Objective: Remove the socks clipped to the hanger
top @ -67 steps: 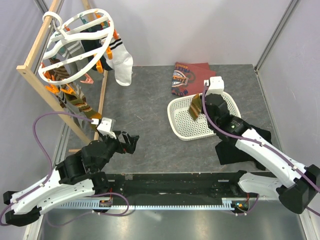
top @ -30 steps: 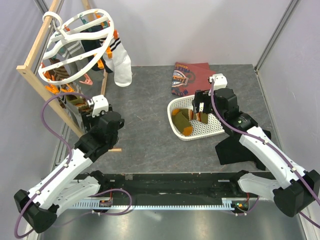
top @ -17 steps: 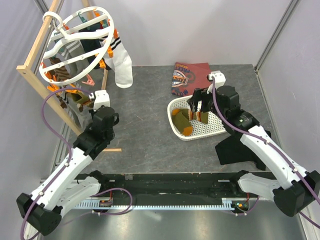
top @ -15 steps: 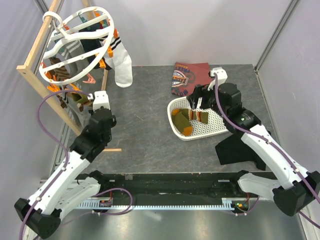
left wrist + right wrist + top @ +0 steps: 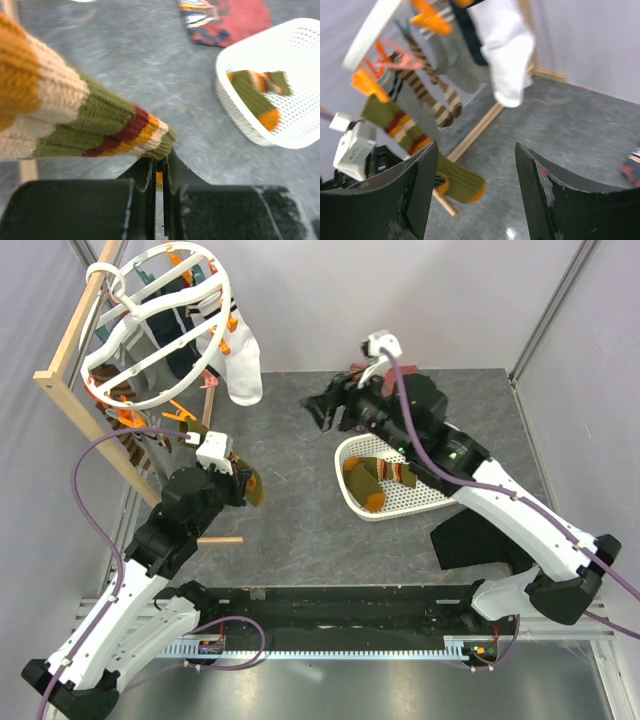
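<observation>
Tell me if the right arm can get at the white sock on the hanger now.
Probably yes: the right gripper is open and faces the white sock, with nothing standing between them.

Left gripper [image 5: 159, 161]: jaws clamped on striped sock [image 5: 100, 125], which blocks above-left; bare table [image 5: 125, 65] ahead; basket [image 5: 235, 107] ahead-right.
Right gripper [image 5: 475, 150]: jaws apart, gap free; hanger [image 5: 372, 30], socks [image 5: 506, 60], rack [image 5: 477, 130] ahead-left.

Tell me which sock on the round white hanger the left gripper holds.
The olive-green sock with red, orange and cream stripes: the left gripper is shut on it near the heel; the white sock hangs free.
</observation>
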Robot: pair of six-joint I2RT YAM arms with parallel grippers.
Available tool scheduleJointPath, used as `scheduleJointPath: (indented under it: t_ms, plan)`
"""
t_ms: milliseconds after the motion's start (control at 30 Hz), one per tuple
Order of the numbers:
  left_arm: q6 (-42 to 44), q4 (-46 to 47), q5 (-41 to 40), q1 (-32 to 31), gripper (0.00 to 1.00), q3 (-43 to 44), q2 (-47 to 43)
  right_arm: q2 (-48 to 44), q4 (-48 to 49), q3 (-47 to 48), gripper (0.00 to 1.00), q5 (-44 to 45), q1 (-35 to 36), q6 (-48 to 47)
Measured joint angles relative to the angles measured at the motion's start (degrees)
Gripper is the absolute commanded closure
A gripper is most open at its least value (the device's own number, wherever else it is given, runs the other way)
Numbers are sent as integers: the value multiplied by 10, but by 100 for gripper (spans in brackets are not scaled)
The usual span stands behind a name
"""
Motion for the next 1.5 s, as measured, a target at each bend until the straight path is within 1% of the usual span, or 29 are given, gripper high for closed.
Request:
scheduleJointPath:
  t_ms: [100, 200, 300, 400, 533, 667, 833, 933, 1000, 1100, 1133, 1167, 1200, 1233, 1267, 1300, 1333, 1367, 1400, 1433, 1467, 1500]
  plan:
    - [-3, 0, 40, 0, 98, 0, -12, 23, 21, 7, 30, -10, 43, -23]
    - [-11, -1, 71, 0, 98, 0, -23, 22, 56, -29, 26, -42, 57, -48]
    - [-24, -4, 99, 0, 98, 4, -24, -3, 114, -117, 17, -80, 61, -75]
    - [-42, -8, 120, 0, 98, 18, -18, -50, 187, -249, 14, -114, 68, -108]
    - [-63, -14, 140, 0, 98, 41, -6, -63, 247, -331, 12, -140, 84, -140]
    - [-83, -22, 150, 0, 98, 57, -1, -45, 289, -351, 12, -147, 101, -170]
    - [-105, -34, 152, 0, 98, 69, 5, 3, 340, -350, 12, -137, 130, -201]
    - [-114, -36, 153, 0, 98, 71, 10, 45, 371, -347, 12, -118, 149, -213]
    - [-118, -38, 153, 0, 98, 72, 12, 76, 388, -341, 13, -91, 160, -219]
    - [-122, -39, 153, 0, 98, 72, 13, 113, 418, -333, 19, -54, 166, -227]
    - [-123, -39, 153, 0, 98, 72, 13, 120, 427, -332, 26, -45, 166, -229]
    - [-124, -40, 153, 0, 96, 73, 14, 128, 441, -332, 36, -33, 166, -230]
    - [-125, -40, 153, 0, 92, 74, 14, 137, 455, -331, 50, -19, 166, -231]
    - [-125, -40, 153, 0, 87, 75, 15, 144, 466, -329, 80, -7, 166, -232]
    - [-126, -40, 153, 0, 77, 76, 16, 150, 475, -326, 98, 2, 166, -232]
    - [-126, -40, 153, 0, 69, 76, 16, 158, 488, -321, 100, 17, 166, -229]
    - [-126, -39, 151, 0, 58, 77, 16, 164, 497, -318, 100, 24, 166, -231]
    - [-125, -38, 147, 0, 42, 77, 16, 170, 509, -317, 100, 33, 166, -226]
    - [-123, -38, 143, 0, 34, 77, 16, 174, 520, -317, 100, 42, 166, -223]
    - [-120, -40, 138, 0, 29, 77, 15, 178, 527, -317, 100, 46, 166, -221]
    - [-120, -42, 128, 0, 26, 77, 15, 181, 534, -317, 100, 51, 166, -219]
    - [-120, -43, 117, 0, 26, 77, 14, 182, 539, -317, 100, 54, 166, -217]
